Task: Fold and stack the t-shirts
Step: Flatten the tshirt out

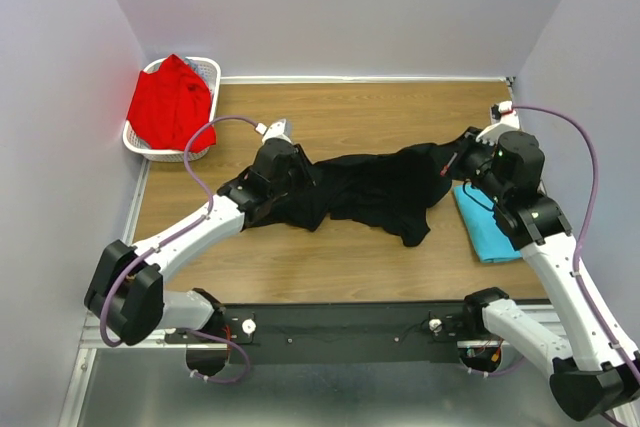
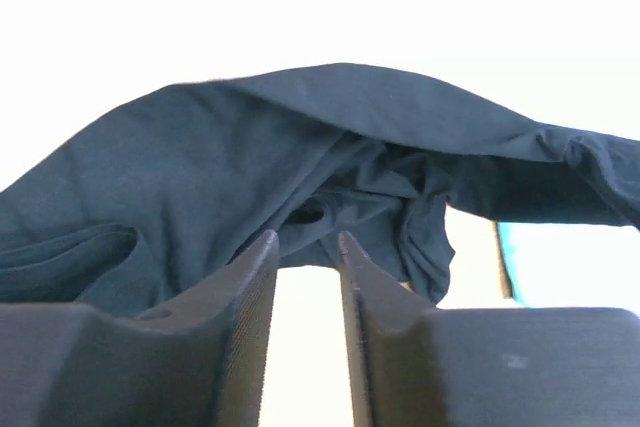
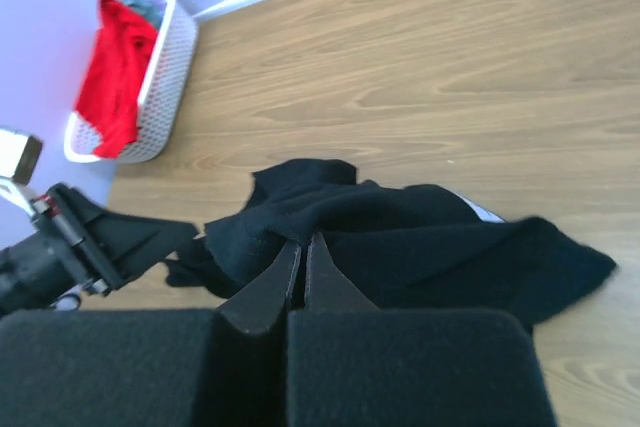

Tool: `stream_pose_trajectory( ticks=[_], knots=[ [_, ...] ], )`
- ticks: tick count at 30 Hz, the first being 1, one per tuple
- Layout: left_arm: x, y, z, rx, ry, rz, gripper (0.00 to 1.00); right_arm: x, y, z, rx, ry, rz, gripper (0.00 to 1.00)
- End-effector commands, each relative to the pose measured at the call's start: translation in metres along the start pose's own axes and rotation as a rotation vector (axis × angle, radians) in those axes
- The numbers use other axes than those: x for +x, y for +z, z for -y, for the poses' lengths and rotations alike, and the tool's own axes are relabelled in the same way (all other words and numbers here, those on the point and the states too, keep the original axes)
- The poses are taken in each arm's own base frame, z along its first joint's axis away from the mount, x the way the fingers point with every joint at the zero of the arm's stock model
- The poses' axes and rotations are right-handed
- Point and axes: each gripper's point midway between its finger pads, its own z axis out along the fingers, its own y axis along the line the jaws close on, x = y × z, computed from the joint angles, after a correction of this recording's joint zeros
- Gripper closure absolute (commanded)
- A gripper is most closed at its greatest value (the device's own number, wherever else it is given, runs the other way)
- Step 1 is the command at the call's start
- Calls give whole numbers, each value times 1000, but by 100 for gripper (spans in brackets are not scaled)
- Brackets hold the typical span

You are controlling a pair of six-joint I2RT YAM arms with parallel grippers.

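The black t-shirt (image 1: 375,187) lies rumpled across the middle of the wooden table, stretched between my two grippers. My left gripper (image 1: 303,175) is at its left end. In the left wrist view its jaws (image 2: 307,239) stand narrowly apart, tips against the cloth's (image 2: 300,147) lower edge with bright table showing between them. My right gripper (image 1: 456,163) is at the shirt's right end. Its jaws (image 3: 302,240) are pinched shut on a fold of the black cloth (image 3: 400,237). The turquoise t-shirt (image 1: 487,229) lies folded at the right edge. The red t-shirt (image 1: 170,105) fills the basket.
The white lattice basket (image 1: 207,68) stands at the back left corner, also in the right wrist view (image 3: 175,47) with the red shirt (image 3: 110,72) in it. Grey walls close the back and sides. The left arm (image 3: 70,247) shows in the right wrist view.
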Motion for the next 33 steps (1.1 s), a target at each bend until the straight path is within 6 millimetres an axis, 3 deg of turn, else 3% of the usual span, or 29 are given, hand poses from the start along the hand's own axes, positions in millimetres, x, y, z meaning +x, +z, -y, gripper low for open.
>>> stream_pose_trajectory(
  ticks=[1,3,4,7,9,13,15,19,25,29,33],
  knots=[
    [9,-2,-39,-174,4,-12,63,-14,-8,17,111,3,76,100],
    [7,-4,-55,-248,-14,-3,62,-19,-10,24,160,8,96,100],
    [8,-7,-72,-324,-27,8,55,-28,-13,26,184,10,128,100],
    [6,-12,-98,-401,-58,28,48,-40,-23,33,241,-1,173,99],
    [16,-14,-118,-429,-83,14,49,-55,-31,38,295,-9,212,100],
    [45,-5,-136,-408,-115,-52,51,-74,-40,36,328,-17,255,100],
    [59,1,-141,-401,-125,-92,55,-84,-42,30,317,-11,277,100],
    [74,9,-137,-347,-149,-133,73,-100,-39,21,304,-9,296,100],
    [80,21,-144,-363,-140,-148,83,-118,-17,8,280,-6,288,99],
    [62,35,-141,-362,-129,-126,89,-120,17,-4,227,-1,239,100],
    [35,37,-134,-326,-141,-84,92,-127,31,-19,168,9,220,100]
  ],
)
